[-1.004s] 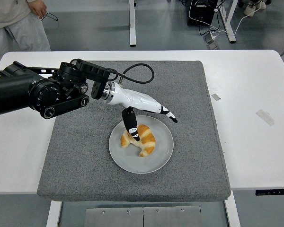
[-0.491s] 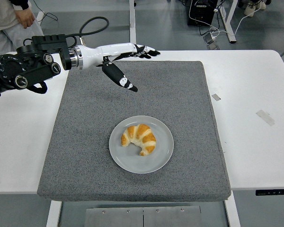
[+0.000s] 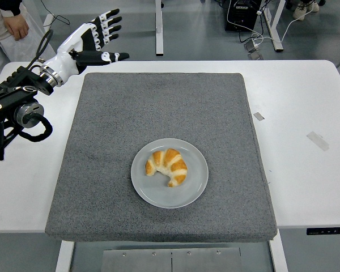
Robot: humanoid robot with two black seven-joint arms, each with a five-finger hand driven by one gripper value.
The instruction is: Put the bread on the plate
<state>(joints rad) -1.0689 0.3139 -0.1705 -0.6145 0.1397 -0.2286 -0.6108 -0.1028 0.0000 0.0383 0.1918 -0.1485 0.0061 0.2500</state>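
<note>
— Where's the bread (image 3: 168, 165)?
— On the plate (image 3: 191, 191), near-centre of the grey mat (image 3: 158, 107), nothing touching it.
— Left hand (image 3: 92, 41)?
— Up over table's far-left corner, fingers spread, empty. Person (image 3: 5, 20) at top left.

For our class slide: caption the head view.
Croissant on a grey plate; left hand open, raised at the mat's far-left corner.

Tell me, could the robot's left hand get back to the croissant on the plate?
Probably yes. The left hand is open, up at the far left corner, and only bare grey mat lies between it and the croissant.
</note>
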